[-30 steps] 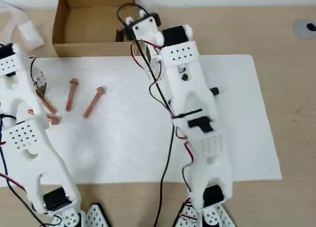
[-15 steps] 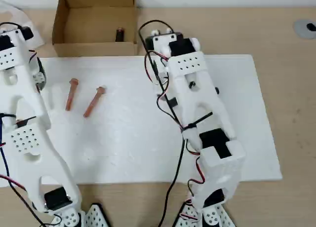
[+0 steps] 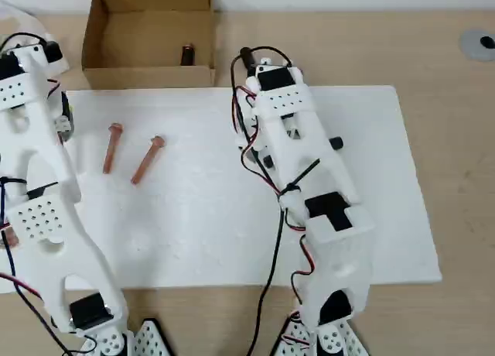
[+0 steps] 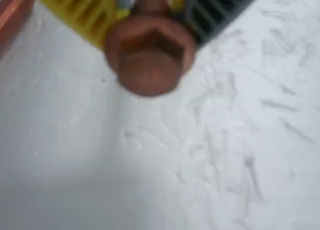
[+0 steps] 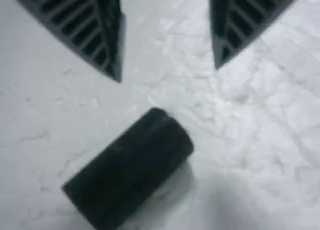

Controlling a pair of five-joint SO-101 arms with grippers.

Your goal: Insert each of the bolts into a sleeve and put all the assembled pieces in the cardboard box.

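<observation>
Clamped in L jaws: copper bolt (image 4: 150, 52), head toward cam, over white foam pad (image 4: 225, 165). Spread wide, R jaws, over black sleeve (image 5: 127, 170) lying on its side on pad, tips clear of it. At pad's 9–10 o'clock, high view: loose bolt (image 3: 113, 147) & second loose bolt (image 3: 147, 159), near but apart. At 11 o'clock on counter (image 3: 448, 46), cardboard box (image 3: 147, 76) w/ dark piece (image 3: 186, 54) inside, by its 4 o'clock corner.

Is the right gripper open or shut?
Open: the right gripper has its fingers apart above the black sleeve lying on the foam.
</observation>
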